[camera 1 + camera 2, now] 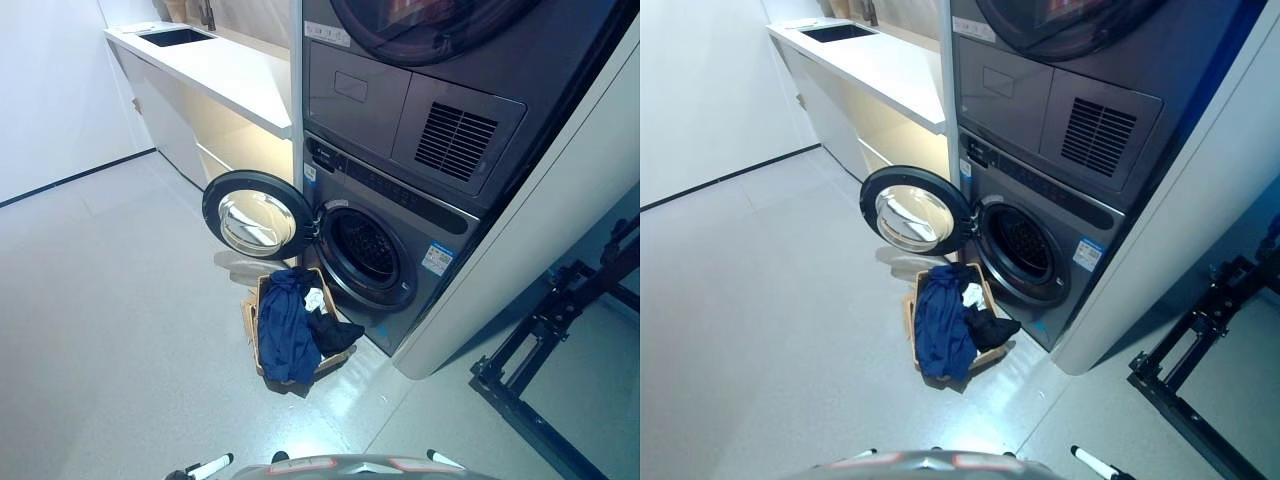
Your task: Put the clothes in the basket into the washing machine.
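Observation:
A brown basket [262,300] stands on the floor right in front of the washing machine [400,240]. A dark blue garment [284,335], a black garment [335,335] and a small white piece [315,298] lie in the basket, and the blue one hangs over its front rim. The machine's round door [258,215] is swung open to the left and the drum opening [365,250] shows dark. Only a sliver of my left hand [205,466] and of my right hand [445,459] shows at the bottom edge, far from the basket.
A dryer [420,90] is stacked on top of the washing machine. A white counter with a sink [215,65] runs along the back left. A black metal frame [560,340] stands on the floor at the right. Grey tiled floor [110,300] lies to the left.

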